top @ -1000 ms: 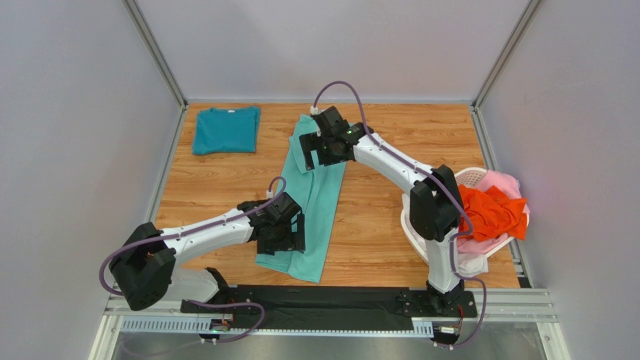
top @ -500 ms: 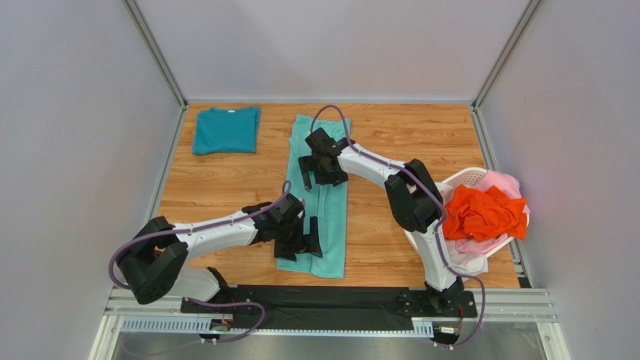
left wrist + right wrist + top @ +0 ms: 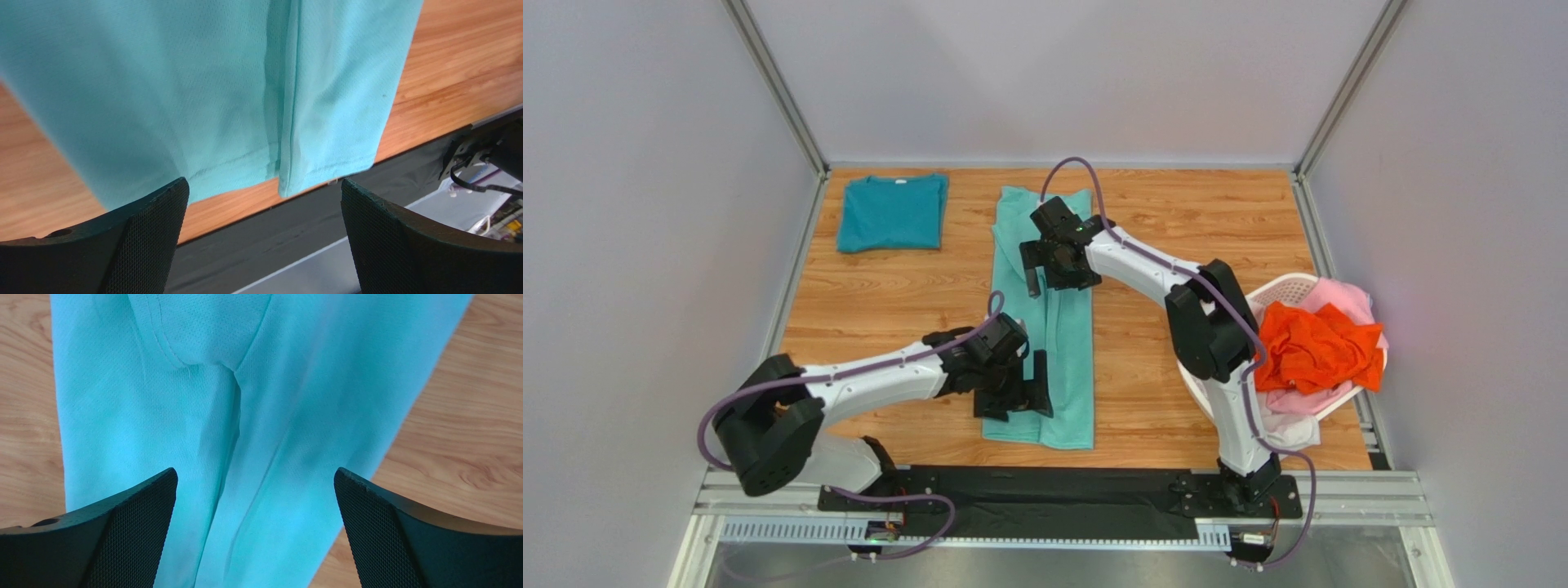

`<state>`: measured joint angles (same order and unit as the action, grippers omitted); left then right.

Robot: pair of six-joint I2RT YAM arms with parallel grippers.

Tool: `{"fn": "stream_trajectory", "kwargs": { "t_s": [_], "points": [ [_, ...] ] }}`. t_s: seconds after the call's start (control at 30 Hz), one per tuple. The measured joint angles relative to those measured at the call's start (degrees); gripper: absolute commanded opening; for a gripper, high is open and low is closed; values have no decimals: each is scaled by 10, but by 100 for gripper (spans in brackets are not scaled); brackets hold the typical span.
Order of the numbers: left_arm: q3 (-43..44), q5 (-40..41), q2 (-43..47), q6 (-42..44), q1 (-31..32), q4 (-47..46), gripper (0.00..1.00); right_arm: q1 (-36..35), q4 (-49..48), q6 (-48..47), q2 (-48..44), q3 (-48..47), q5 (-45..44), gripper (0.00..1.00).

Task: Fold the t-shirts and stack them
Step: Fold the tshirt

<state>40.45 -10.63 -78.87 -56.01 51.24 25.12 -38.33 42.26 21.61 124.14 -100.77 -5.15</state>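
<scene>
mint-aqua t-shirt [image 3: 1048, 331] is lying straighter than a second ago, its near hem having slid right | stretching as a long folded strip mid-surface [image 3: 1161, 355] | left fingers [image 3: 1017, 392] hovering spread, empty, over its near hem | right fingers [image 3: 1048, 261] hovering spread, empty, over its far end | teal t-shirt [image 3: 891, 211] sitting folded far-left | orange t-shirt [image 3: 1314, 346] resting in basket [image 3: 1284, 289]

The mint-aqua t-shirt [image 3: 1071, 361] is plain, with a fine mesh weave (you see it close up). The teal t-shirt [image 3: 891, 211] is darker and also plain. A bright orange t-shirt [image 3: 1320, 347] and a pale pink t-shirt [image 3: 1351, 298] show against the white basket [image 3: 1290, 289]. The surface [image 3: 879, 306] is honey-brown wood grain.
</scene>
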Motion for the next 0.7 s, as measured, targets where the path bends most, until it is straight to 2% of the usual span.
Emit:
{"fn": "stream_trajectory", "kwargs": {
  "t_s": [0.2, 0.3, 0.43, 0.53, 0.63, 0.7],
  "points": [
    [43, 28, 112, 46, 0, 79, 100, 0, -9, 3, -138, 84, -31, 100],
    [56, 54, 152, 59, 0, 107, 100, 0, -32, 12, -241, 164, -36, 100],
    [28, 87, 176, 60, 0, 142, 100, -7, -63, 27, -348, 280, -22, 100],
    [-19, 97, 174, 55, 0, 152, 92, -33, -67, 46, -395, 366, -12, 100],
    [-56, 91, 160, 47, 0, 157, 77, -86, -70, 70, -429, 445, -3, 100],
    [-70, 87, 154, 42, 0, 155, 74, -116, -67, 83, -446, 481, 4, 100]
  ]
}}
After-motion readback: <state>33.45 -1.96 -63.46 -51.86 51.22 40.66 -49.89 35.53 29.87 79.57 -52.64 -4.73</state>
